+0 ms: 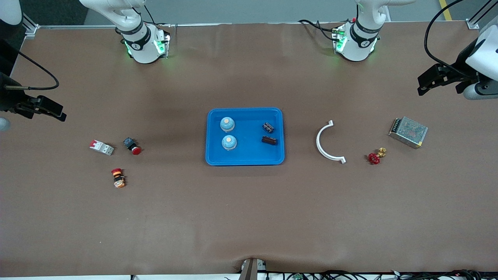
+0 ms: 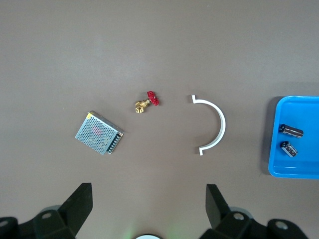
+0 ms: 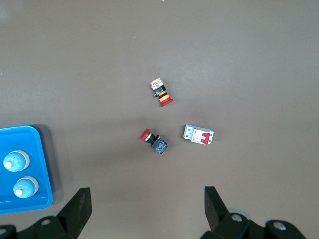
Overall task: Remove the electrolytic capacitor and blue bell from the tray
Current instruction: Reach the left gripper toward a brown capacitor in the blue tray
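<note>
A blue tray (image 1: 249, 152) lies mid-table. In it stand two pale blue bells (image 1: 227, 124) (image 1: 229, 142) at the right arm's side, and two dark capacitors (image 1: 268, 127) (image 1: 269, 140) lie at the left arm's side. My left gripper (image 1: 424, 83) hangs open and empty over the left arm's end of the table; its wrist view shows its fingers wide apart (image 2: 148, 199), with the capacitors (image 2: 290, 130) in the tray (image 2: 299, 169). My right gripper (image 1: 54, 112) hangs open and empty over the right arm's end (image 3: 147, 199); its wrist view shows the bells (image 3: 16, 161) in the tray (image 3: 30, 139).
Toward the left arm's end lie a white curved bracket (image 1: 326, 142), a red-handled brass valve (image 1: 376, 156) and a metal mesh power supply (image 1: 408, 132). Toward the right arm's end lie a circuit breaker (image 1: 102, 147) and two red push buttons (image 1: 132, 146) (image 1: 118, 178).
</note>
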`<state>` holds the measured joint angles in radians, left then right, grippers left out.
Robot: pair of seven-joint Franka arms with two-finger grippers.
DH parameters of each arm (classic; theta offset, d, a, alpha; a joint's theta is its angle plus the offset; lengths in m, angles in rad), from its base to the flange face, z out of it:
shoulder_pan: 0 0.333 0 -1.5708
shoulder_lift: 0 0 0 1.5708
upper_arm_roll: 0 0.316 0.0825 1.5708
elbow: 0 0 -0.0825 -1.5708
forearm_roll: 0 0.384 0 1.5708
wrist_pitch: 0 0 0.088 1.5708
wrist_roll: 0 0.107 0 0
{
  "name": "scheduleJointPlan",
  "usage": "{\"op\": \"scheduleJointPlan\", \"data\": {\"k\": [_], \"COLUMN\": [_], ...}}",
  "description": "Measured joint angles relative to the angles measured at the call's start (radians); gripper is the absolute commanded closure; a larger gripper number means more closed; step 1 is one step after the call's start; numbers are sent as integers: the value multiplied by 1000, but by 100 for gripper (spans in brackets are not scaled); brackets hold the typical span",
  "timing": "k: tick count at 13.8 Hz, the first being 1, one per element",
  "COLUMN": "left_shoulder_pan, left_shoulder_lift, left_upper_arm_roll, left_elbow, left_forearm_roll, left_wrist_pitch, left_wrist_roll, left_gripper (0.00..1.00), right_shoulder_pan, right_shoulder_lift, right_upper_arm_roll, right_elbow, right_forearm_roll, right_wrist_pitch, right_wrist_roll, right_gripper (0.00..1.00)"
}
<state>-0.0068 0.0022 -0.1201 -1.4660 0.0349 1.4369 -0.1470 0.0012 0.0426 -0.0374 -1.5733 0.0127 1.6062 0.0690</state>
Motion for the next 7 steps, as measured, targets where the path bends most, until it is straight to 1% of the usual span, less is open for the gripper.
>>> {"op": "scheduleJointPlan", "data": {"k": [5,7], "left_shoulder_pan": [-1,-4], "left_shoulder_lift": [2,12], "left_upper_arm_roll": [-1,-19], "left_elbow": [-1,-12], "left_forearm_roll": [0,0], "left_wrist_pitch": [-7,-14], "left_wrist_roll": [0,0], "left_gripper": [0,0], "right_shoulder_pan": [0,0], "right_shoulder_lift": [0,0], "right_upper_arm_roll": [0,0], "right_elbow": [-10,-14], "right_forearm_roll": [0,0], "right_wrist_pitch": [0,0], "right_wrist_roll": [0,0], "right_gripper": [0,0]}}
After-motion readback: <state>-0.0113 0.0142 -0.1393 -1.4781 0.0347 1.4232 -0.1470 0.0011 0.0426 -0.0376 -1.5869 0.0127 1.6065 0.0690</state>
